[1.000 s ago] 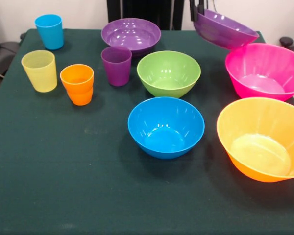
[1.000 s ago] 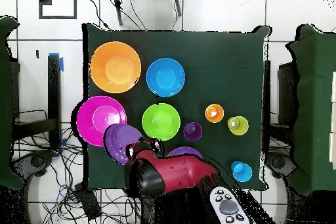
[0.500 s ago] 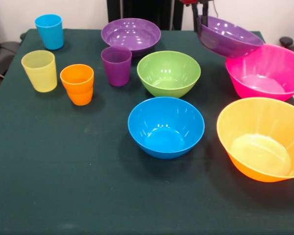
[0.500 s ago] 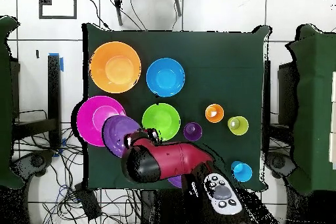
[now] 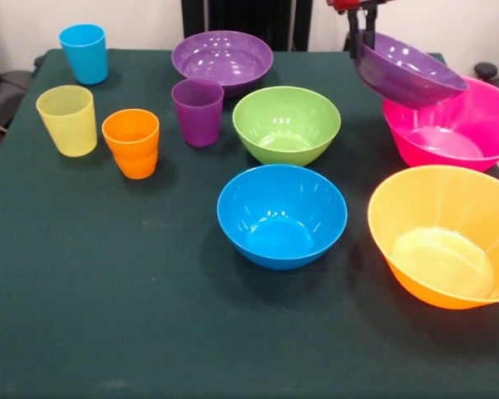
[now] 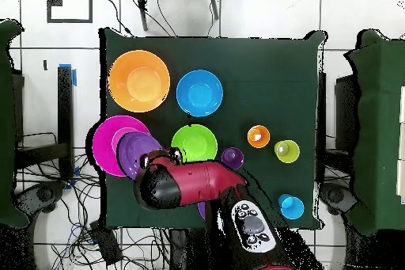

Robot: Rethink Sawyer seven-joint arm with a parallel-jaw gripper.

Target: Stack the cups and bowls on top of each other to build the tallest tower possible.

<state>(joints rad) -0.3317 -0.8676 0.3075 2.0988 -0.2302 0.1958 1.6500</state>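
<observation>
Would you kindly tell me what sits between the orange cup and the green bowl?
The purple cup sits between the orange cup and the green bowl, touching neither; the overhead view shows it clearest.

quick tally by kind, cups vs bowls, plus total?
Cups: 4 (blue, yellow, orange, purple)
Bowls: 6 (purple on table, purple in the claw, green, blue, pink, orange)
Total: 10

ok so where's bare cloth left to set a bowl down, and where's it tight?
Biggest free patch: the near strip of the table, in front of the blue bowl and orange cup. A smaller gap lies between those two. Crowded: the side where the pink bowl and orange bowl sit, with the end effector holding a purple bowl above the pink one.
</observation>
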